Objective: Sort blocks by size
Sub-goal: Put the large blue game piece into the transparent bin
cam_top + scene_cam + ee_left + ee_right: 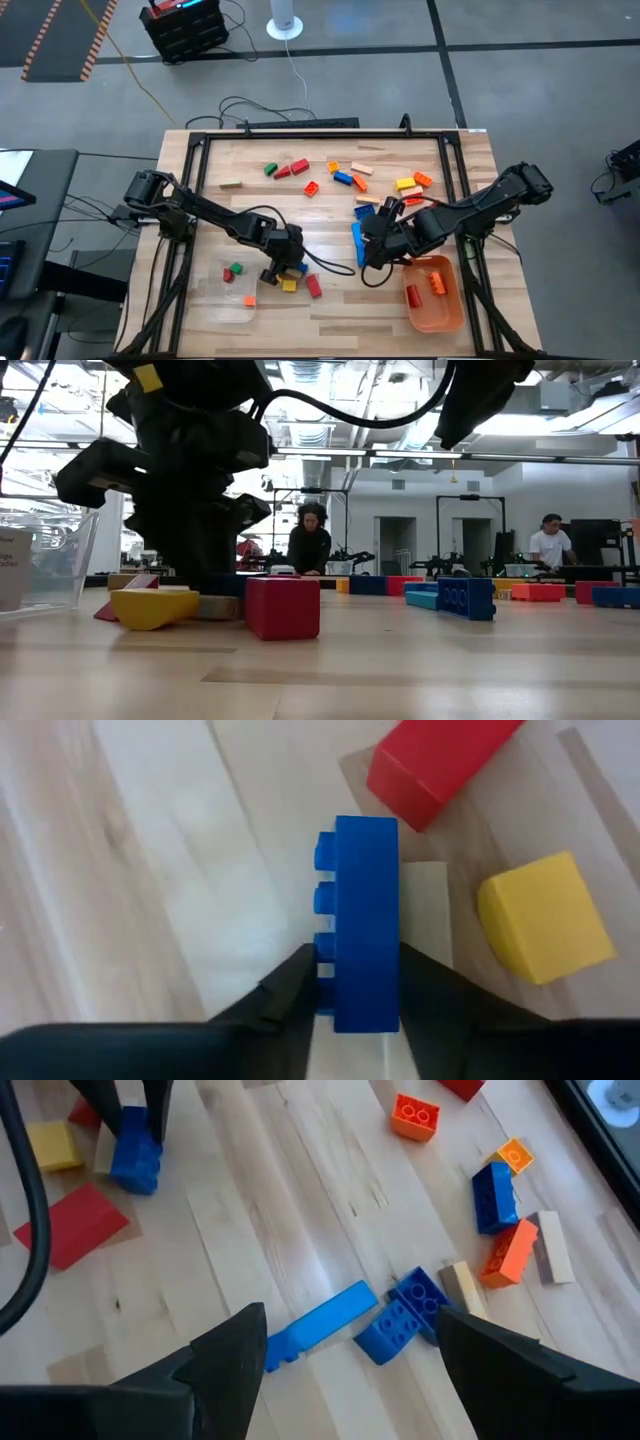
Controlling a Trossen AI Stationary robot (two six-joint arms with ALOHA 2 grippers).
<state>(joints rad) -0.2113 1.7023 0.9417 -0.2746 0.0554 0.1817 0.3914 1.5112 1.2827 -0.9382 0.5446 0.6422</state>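
The left gripper [355, 985] pinches the blue block [362, 915] just beside the clear tray [225, 300], long axis running straight out between its fingers; the right gripper [345, 1345] hangs wide open farther off.

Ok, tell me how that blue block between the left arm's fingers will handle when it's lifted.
The blue block looks like rigid moulded plastic, so it should stay stiff. The left hand grips its studded face and the face opposite, so it may slip a little. It is small, probably light, and boxy, so unlikely to roll.
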